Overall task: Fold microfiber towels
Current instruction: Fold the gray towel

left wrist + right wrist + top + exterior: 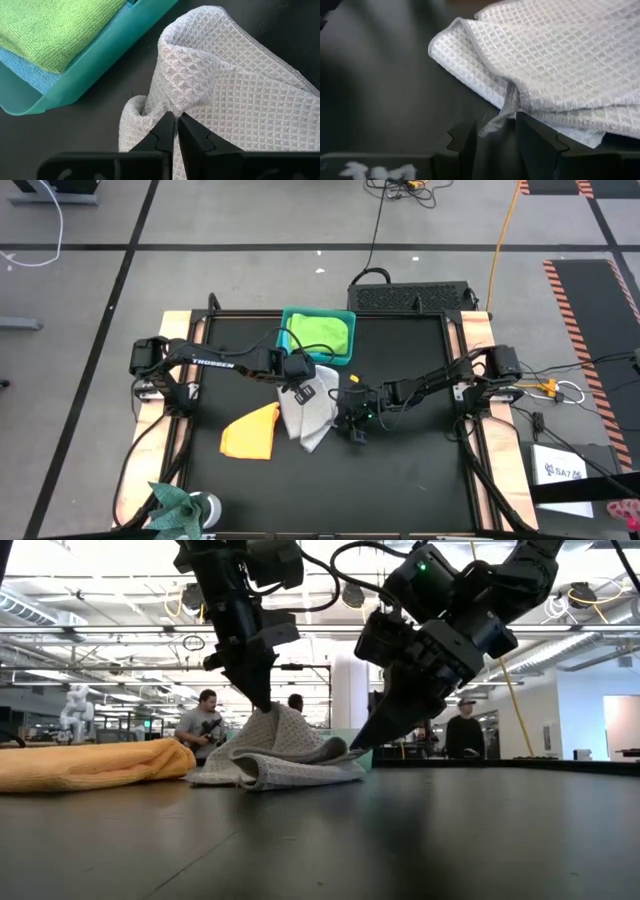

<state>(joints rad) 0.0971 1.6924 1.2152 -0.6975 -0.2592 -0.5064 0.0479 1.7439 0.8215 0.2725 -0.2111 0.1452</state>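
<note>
Black and matte, the surface (pixel 400 460) carries one light grey towel (pixel 308 412) lying crumpled near its middle, one orange-yellow towel (pixel 252 432) just beside it toward the left arm's side, and one teal bin (pixel 290 320) at the far edge. Only the left wrist view shows that the bin holds two cloths, a lime green towel (pixel 55 30) lying on top of a light blue towel (pixel 47 80); from above, the green one hides nearly all of the blue. The left gripper (pixel 175 122) stands over the grey towel with its fingers almost together, pinching a raised fold of the cloth, which the low view shows drawn up into a small peak. The right gripper (pixel 495 132) is at the grey towel's edge on the right arm's side, its fingers apart on either side of a hemmed corner that hangs between them; I cannot tell whether they press on it. The low view alone takes in the room behind, where three people (pixel 205 720) stand among benches under bright ceiling lights. The high view alone shows a teal-leaved plant (pixel 180 505) at the near corner.
</note>
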